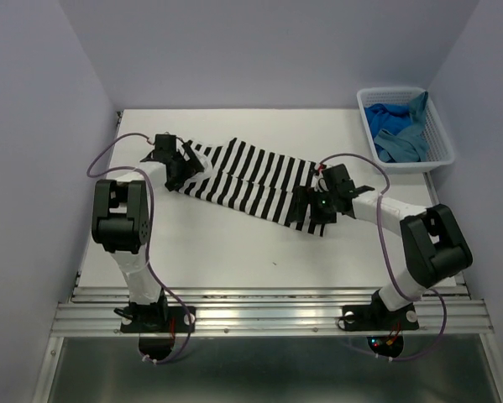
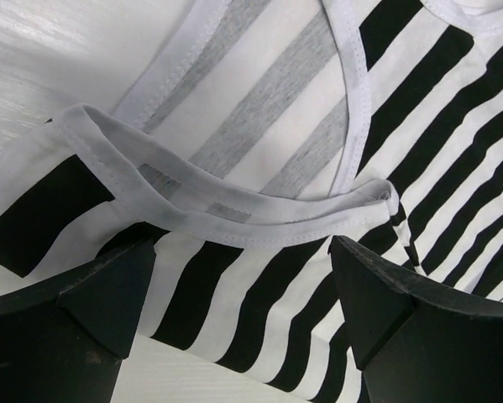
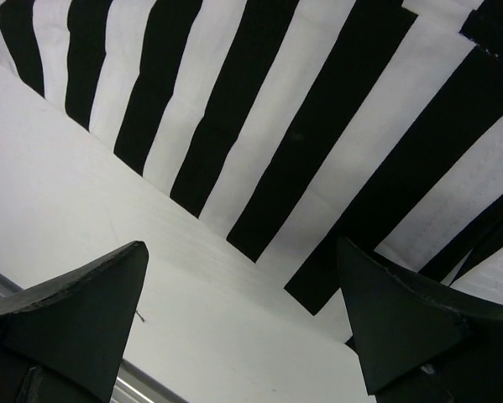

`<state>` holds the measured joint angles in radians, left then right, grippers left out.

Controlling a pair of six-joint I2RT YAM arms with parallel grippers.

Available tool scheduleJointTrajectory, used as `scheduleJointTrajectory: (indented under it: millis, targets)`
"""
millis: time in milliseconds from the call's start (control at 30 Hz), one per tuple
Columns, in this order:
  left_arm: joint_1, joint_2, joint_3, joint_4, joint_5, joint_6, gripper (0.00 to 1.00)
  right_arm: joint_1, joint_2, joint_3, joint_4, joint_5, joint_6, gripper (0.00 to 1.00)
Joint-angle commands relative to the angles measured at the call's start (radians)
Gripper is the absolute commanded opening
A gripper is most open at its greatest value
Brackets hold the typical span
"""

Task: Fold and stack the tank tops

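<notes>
Top external view, left to right: the left gripper (image 1: 181, 165) sits over the strap end of the striped tank top (image 1: 251, 180), jaws spread wide and grasping nothing. The left wrist view confirms this. Both fingers (image 2: 83, 302) stand apart, and the white-bound strap lies loose between them. The garment lies stretched diagonally across the table (image 1: 234, 252), from upper left to lower right. The right gripper (image 1: 325, 200) sits at the hem end, jaws likewise wide and empty. The right wrist view shows the striped hem edge just ahead of them. The blue tank tops (image 1: 395, 130) lie crumpled in the white basket (image 1: 440, 143) at the far right corner.
</notes>
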<state>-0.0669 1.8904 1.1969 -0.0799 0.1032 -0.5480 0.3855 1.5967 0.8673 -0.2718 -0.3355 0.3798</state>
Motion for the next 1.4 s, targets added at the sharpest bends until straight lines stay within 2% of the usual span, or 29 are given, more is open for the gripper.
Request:
scheduleJointTrajectory:
  millis: [0, 200, 333, 500, 633, 733, 800, 933, 1033, 1067, 1367]
  targets:
    - [0.018, -0.013, -0.117, -0.052, -0.006, 0.002, 0.99, 0.001, -0.024, -0.095, -0.001, 0.042, 0.021, 1.00]
    - [0.019, -0.155, -0.262, -0.129, -0.140, -0.029, 0.99, 0.001, -0.171, -0.211, -0.041, 0.047, 0.056, 1.00]
    - [0.019, -0.263, -0.397, -0.127, -0.136, -0.067, 0.99, 0.001, -0.296, -0.260, -0.111, 0.056, 0.057, 1.00]
    - [0.019, -0.416, -0.392, -0.178, -0.141, -0.098, 0.99, 0.001, -0.376, -0.229, -0.176, 0.056, 0.030, 1.00]
    - [0.015, -0.467, -0.239, -0.227, -0.143, -0.075, 0.99, 0.001, -0.392, -0.134, -0.184, 0.137, 0.028, 1.00]
    - [-0.002, -0.444, -0.110, -0.230, -0.135, -0.060, 0.99, 0.001, -0.360, -0.027, -0.185, 0.214, 0.033, 1.00]
    - [-0.019, -0.381, -0.031, -0.241, -0.132, -0.021, 0.99, 0.001, -0.308, 0.031, -0.185, 0.266, 0.037, 1.00]
    - [-0.080, -0.199, 0.256, -0.299, -0.132, 0.083, 0.99, -0.035, -0.199, 0.215, -0.187, 0.421, 0.028, 1.00]
    - [-0.100, -0.035, 0.403, -0.354, -0.108, 0.131, 0.99, -0.074, -0.091, 0.300, -0.187, 0.420, 0.010, 1.00]
    - [-0.106, 0.039, 0.497, -0.371, -0.108, 0.149, 0.99, -0.097, -0.063, 0.346, -0.187, 0.409, 0.004, 1.00]
    - [-0.151, 0.361, 0.864, -0.423, -0.066, 0.224, 0.98, -0.151, 0.180, 0.524, -0.187, 0.348, -0.051, 1.00]
